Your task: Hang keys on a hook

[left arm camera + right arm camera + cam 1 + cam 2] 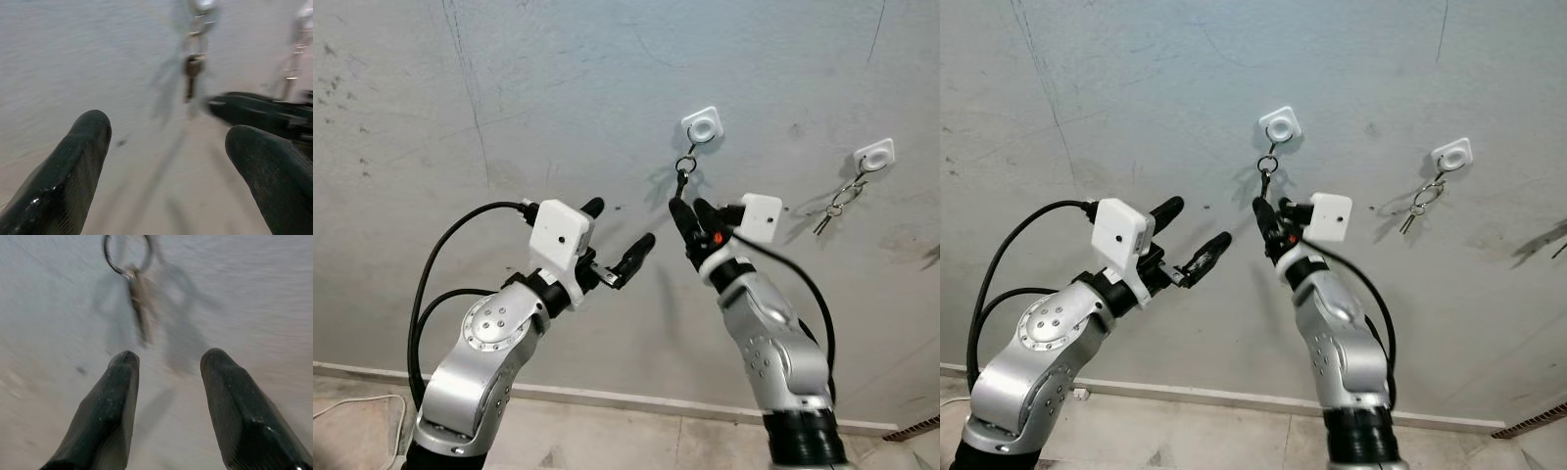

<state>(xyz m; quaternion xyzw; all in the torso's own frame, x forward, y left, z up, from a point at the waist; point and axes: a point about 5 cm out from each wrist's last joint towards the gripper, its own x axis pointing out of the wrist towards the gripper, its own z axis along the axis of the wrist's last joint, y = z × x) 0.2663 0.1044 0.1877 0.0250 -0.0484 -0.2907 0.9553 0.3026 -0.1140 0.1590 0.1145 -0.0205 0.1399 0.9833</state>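
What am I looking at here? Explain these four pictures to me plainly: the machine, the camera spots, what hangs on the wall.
This is a humanoid robot facing a grey wall. Two pictures come from its head; the other two look along each arm's black fingers. On the wall are two white hooks. The nearer hook carries a key on a ring; the far hook carries another key set. The right gripper is open just below the nearer key, holding nothing. The left gripper is open too, empty, off to the left.

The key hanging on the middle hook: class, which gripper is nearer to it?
Right. The right gripper sits just below the key; the left gripper is off to its left, lower.
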